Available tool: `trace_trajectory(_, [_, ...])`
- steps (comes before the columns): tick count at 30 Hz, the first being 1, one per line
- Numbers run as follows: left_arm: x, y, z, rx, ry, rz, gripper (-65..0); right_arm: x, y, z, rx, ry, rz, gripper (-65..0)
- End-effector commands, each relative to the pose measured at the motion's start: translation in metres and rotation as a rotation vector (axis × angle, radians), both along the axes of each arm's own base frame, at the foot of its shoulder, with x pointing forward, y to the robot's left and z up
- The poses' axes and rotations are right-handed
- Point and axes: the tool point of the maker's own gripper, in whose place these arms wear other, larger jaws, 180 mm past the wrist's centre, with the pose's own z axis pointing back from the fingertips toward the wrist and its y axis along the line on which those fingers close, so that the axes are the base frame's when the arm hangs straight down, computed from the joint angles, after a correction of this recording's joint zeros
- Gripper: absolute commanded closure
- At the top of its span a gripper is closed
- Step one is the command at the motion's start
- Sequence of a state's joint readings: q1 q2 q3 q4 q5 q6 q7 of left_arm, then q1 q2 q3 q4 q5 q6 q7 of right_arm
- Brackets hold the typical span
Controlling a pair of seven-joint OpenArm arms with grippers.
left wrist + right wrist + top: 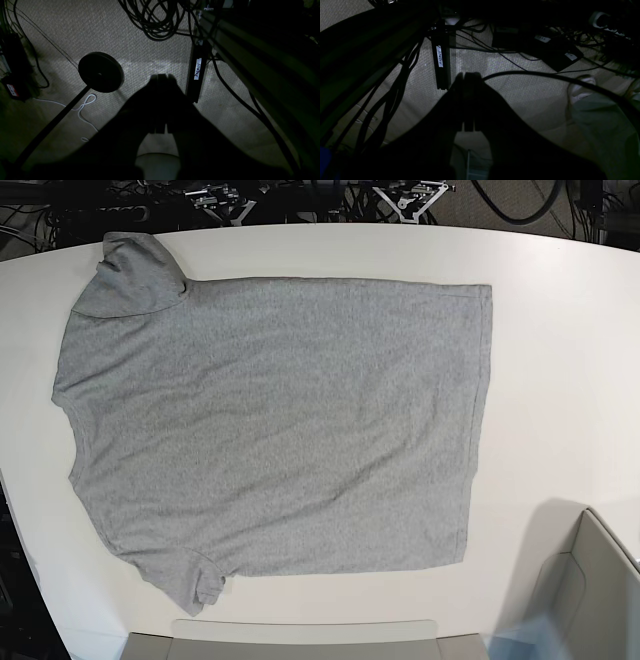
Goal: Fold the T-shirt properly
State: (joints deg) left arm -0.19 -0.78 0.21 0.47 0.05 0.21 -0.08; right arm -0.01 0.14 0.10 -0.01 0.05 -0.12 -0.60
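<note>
The heather-grey T-shirt (280,420) lies spread flat on the white table (560,360), plain side up, collar end at the left and hem at the right. One sleeve points to the far left corner, the other to the near left edge. Both grippers show at the top edge of the base view. My left gripper (162,76) hangs below table height over carpet, its dark fingers pressed together, shut on nothing. My right gripper (467,74) is likewise shut and empty above the carpet.
A grey bin (590,590) stands at the table's near right corner and a grey ledge (300,638) runs along the near edge. Under the table are coiled black cables (155,20), a round black stand base (100,72), labelled black bars (441,62) and power bricks (545,47).
</note>
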Motion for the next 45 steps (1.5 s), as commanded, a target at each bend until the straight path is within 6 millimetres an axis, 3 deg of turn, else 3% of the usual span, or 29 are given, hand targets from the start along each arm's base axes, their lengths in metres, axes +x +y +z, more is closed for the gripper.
trace_trajectory(1, [0.003,-0.001,0.0,0.003,-0.008,-0.007,-0.1,0.0,-0.001,0.0,-0.004,-0.002,-0.008,-0.2])
trace_trajectory(5, [-0.001,0.0,0.0,0.004,-0.002,-0.007,-0.1,-0.005,0.0,0.0,-0.002,0.004,-0.01,-0.2])
trace_trajectory(14, [-0.004,0.029,0.001,0.049,0.0,-0.009,-0.1,-0.02,-0.002,0.0,-0.006,0.026,-0.008,-0.2])
trace_trajectory(26, [-0.011,0.028,0.001,0.047,0.011,-0.007,-0.1,-0.029,-0.021,0.0,-0.033,0.041,-0.008,-0.2])
trace_trajectory(32, [-0.012,0.025,0.001,0.043,0.012,-0.003,-0.1,-0.016,-0.026,0.001,-0.037,-0.011,0.006,-0.2])
trace_trajectory(34, [-0.013,0.027,0.001,0.046,0.014,-0.003,-0.1,-0.012,-0.017,0.002,-0.022,-0.035,0.008,-0.2])
trace_trajectory(37, [-0.019,0.025,0.002,0.044,-0.009,-0.008,-0.1,-0.026,-0.014,0.002,-0.018,-0.013,-0.007,-0.2])
trace_trajectory(39, [-0.017,0.025,0.002,0.043,-0.033,-0.01,-0.1,-0.039,-0.022,0.002,-0.03,0.005,-0.005,-0.2])
trace_trajectory(45, [-0.008,0.026,0.003,0.047,-0.09,-0.023,-0.1,-0.037,-0.019,0.002,-0.025,0.001,-0.007,-0.2])
